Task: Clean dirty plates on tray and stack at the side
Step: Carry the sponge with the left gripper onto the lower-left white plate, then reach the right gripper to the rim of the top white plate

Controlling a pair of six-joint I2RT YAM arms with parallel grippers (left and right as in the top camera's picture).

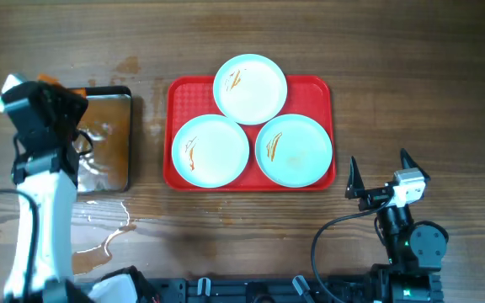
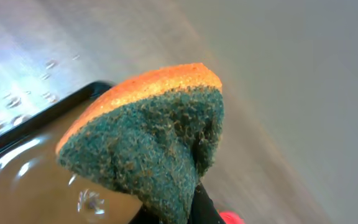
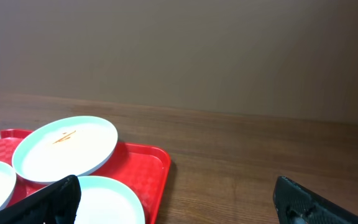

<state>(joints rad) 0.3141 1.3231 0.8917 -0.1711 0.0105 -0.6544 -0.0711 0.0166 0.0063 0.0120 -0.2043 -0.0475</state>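
Sponge-wetting step, by the look: left gripper (image 1: 57, 103) clenched on sponge (image 2: 154, 130) over pan (image 1: 112, 139) at left, three smeared plates (image 1: 250, 88) on tray (image 1: 177, 91) centre, right gripper (image 1: 380, 166) splayed empty lower right; next, sponge to a plate.

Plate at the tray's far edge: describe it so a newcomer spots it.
Find the red tray mid-table. Its three plates form a triangle; this plate is the apex, topmost in the overhead view. It alone overhangs the tray's rim.
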